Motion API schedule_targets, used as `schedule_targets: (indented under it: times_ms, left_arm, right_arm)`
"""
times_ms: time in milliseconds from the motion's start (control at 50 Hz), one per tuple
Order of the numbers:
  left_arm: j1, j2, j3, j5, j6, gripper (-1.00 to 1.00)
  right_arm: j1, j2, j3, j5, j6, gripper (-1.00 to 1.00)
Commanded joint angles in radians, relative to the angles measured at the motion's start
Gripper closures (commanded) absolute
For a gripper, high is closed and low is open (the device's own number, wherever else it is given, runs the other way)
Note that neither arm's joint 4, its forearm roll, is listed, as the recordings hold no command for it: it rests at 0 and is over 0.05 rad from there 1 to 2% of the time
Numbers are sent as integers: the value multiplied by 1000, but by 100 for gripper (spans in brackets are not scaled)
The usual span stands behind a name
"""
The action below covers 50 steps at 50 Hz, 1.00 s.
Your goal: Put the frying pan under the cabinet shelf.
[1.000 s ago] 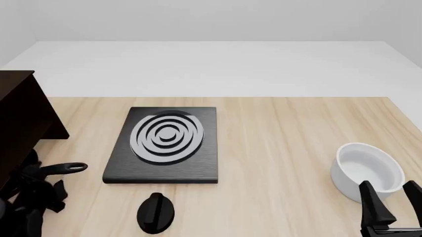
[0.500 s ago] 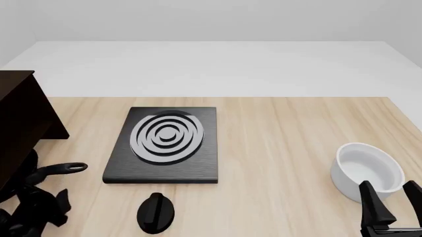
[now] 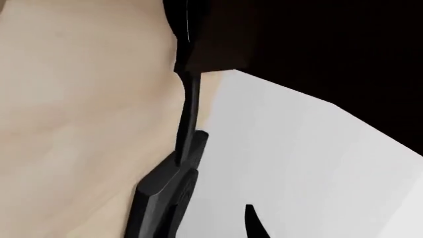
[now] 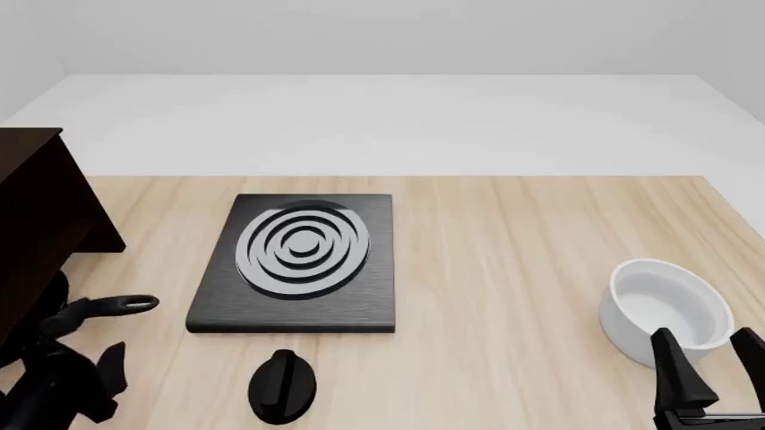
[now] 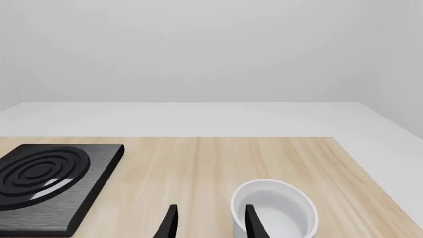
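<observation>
One frying pan: only handle (image 4: 110,306) shows, poking out from under cabinet shelf (image 4: 36,224) at table's left edge; placement judged nearly done, left arm to clear. Left gripper (image 4: 72,381) state: cannot tell. Right gripper (image 4: 708,365) apart, idle beside one white bowl (image 4: 665,309). One ringed black slab (image 4: 299,262). One black knob (image 4: 283,385).

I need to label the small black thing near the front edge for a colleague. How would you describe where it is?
Start at the black square slab with silver rings on the wooden table. Just nearer the camera lies a small black oval knob, raised ridge along its top. It is far smaller than the slab, and dark, unlike the white bowl.
</observation>
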Motion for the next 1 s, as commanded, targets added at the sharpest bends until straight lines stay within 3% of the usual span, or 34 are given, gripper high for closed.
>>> schedule_targets:
  times_ms: [20,220,340,500,700,780,820,860,880,980,1000]
  left_arm:
    - [-77,-357,7,332,74,-100]
    - [-141,-578,8,555,115,-100]
    - [-171,-719,-37,719,186,-100]
    - [-207,-749,-114,836,336,-100]
    - [-274,-781,-183,885,513,-100]
    - [-320,-784,-213,904,589,-100]
    - [-388,-811,-217,891,641,-100]
    - [-386,-843,-199,894,624,-100]
    - [-344,-876,-261,943,716,-100]
    - [-353,-945,-289,986,755,-100]
    - [-370,-965,-309,1003,795,-100]
  right_arm:
    - [0,0,0,0,0,-100]
    - [0,0,0,0,0,-100]
    - [0,0,0,0,0,-100]
    - [0,0,0,0,0,-100]
    - [0,0,0,0,0,-100]
    - [0,0,0,0,0,-100]
    - [0,0,0,0,0,-100]
    - [0,0,0,0,0,-100]
    - [0,0,0,0,0,-100]
    - [0,0,0,0,0,-100]
    - [0,0,0,0,0,-100]
